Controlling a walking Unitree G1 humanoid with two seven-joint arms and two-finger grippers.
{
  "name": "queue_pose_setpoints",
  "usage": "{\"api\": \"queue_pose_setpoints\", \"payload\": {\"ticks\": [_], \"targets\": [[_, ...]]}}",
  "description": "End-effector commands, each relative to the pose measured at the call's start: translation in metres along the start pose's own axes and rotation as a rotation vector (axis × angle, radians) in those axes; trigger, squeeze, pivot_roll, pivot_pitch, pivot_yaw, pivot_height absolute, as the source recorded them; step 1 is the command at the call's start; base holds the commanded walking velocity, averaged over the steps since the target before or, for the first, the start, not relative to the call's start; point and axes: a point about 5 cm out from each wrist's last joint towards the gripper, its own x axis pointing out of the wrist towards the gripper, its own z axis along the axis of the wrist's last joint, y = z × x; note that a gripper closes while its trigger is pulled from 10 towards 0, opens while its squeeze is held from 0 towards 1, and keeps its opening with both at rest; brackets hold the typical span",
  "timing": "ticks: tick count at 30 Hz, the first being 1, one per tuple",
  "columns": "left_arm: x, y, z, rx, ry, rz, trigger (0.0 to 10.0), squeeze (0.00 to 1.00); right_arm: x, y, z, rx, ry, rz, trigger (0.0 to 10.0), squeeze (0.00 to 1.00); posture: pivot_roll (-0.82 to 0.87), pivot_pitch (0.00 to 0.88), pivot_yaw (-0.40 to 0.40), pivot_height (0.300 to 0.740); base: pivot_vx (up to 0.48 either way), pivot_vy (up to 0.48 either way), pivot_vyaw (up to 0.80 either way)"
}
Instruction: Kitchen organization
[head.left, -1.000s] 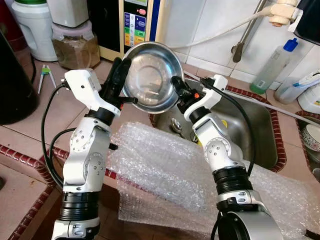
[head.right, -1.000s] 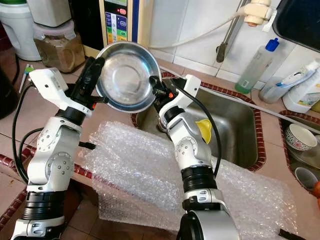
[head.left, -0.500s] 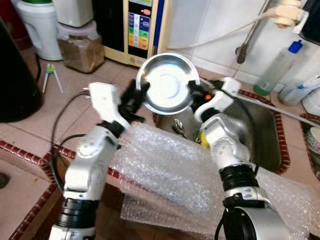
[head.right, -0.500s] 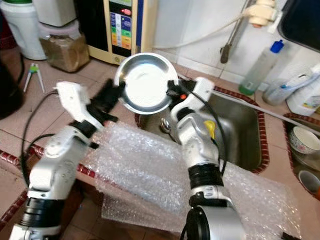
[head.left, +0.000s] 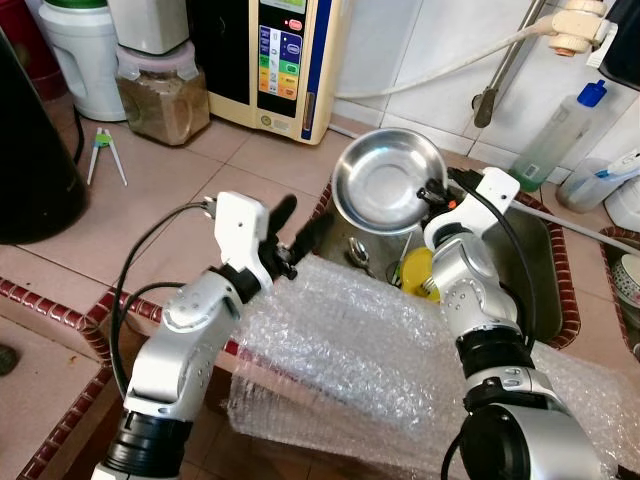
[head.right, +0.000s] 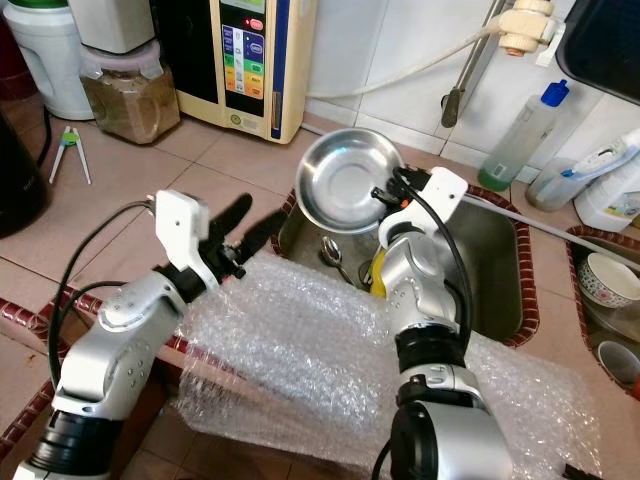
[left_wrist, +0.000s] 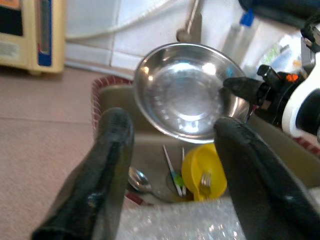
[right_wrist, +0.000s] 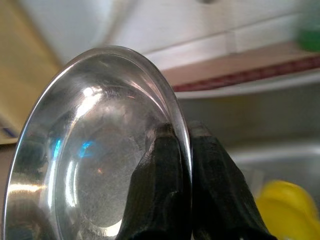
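A shiny steel bowl (head.left: 385, 183) hangs tilted over the left end of the sink (head.left: 530, 265), its hollow facing me. My right gripper (head.left: 432, 193) is shut on the steel bowl's right rim, one finger inside (right_wrist: 159, 170) and one outside. My left gripper (head.left: 298, 224) stands open over the counter edge left of the sink, apart from the bowl, nothing between its fingers (left_wrist: 107, 165). In the sink lie a yellow cup (left_wrist: 202, 167) with a fork in it, a spoon (left_wrist: 139, 181) and chopsticks.
A bubble wrap sheet (head.left: 340, 350) drapes over the counter's front edge. At the back stand a water purifier (head.left: 285, 50), a jar of brown grains (head.left: 160, 95), a white jug and detergent bottles (head.left: 565, 130). A dark pot sits at the far left, bowls at the far right.
My left gripper has let go of the bowl and dropped back toward the counter edge, open. The right gripper has carried the bowl rightward and down over the sink.
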Motion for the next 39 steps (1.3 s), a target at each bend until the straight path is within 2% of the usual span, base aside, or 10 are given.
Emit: {"api": "queue_pose_setpoints", "payload": {"ticks": [1,2,5,13,14,15,27,32,34,39], "targets": [[0.0,-0.007,-0.003,0.017,0.035,-0.036,10.0,1.0,0.002,-0.011,0.005,-0.041,-0.01,-0.075,0.0,0.0,0.14,0.096,-0.117,0.74,0.0,0.0,0.0],[-0.002,-0.006,-0.008,0.035,0.062,-0.034,10.0,1.0,0.002,-0.021,0.0,-0.058,0.023,-0.141,0.0,0.0,0.14,0.096,-0.116,0.74,0.0,0.0,0.0],[-0.003,-0.003,-0.012,0.05,0.084,-0.018,10.0,1.0,0.001,-0.03,-0.006,-0.052,0.057,-0.202,0.0,0.0,0.14,0.098,-0.116,0.74,0.0,0.0,0.0],[-0.004,-0.003,-0.012,0.058,0.1,-0.022,10.0,1.0,-0.001,-0.037,-0.017,-0.029,0.115,-0.267,0.0,0.0,0.14,0.102,-0.117,0.74,0.0,0.0,0.0],[-0.004,-0.004,-0.014,0.057,0.104,-0.022,10.0,1.0,-0.001,-0.037,-0.018,-0.026,0.123,-0.264,1.6,0.0,0.14,0.102,-0.117,0.74,0.0,0.0,0.0],[-0.005,-0.005,-0.015,0.058,0.111,-0.024,10.0,1.0,-0.001,-0.036,-0.021,-0.024,0.141,-0.262,10.0,1.0,0.14,0.101,-0.118,0.74,0.0,0.0,0.0],[-0.005,-0.005,-0.018,0.062,0.124,-0.019,10.0,1.0,-0.002,-0.037,-0.025,-0.017,0.165,-0.257,10.0,1.0,0.14,0.099,-0.117,0.74,0.0,0.0,0.0],[-0.006,-0.002,-0.02,0.067,0.126,0.028,10.0,1.0,-0.002,-0.035,-0.026,-0.054,0.161,-0.231,10.0,1.0,0.14,0.099,-0.117,0.74,0.0,0.0,0.0],[-0.005,0.008,-0.018,0.094,0.106,0.15,10.0,1.0,-0.001,-0.021,-0.02,-0.129,0.109,-0.112,10.0,1.0,0.13,0.099,-0.118,0.74,0.0,0.0,0.0],[-0.006,0.017,-0.011,0.094,0.06,0.25,10.0,1.0,-0.001,-0.009,-0.012,-0.228,0.046,0.0,10.0,1.0,0.13,0.099,-0.118,0.74,0.0,0.0,0.0]]}}
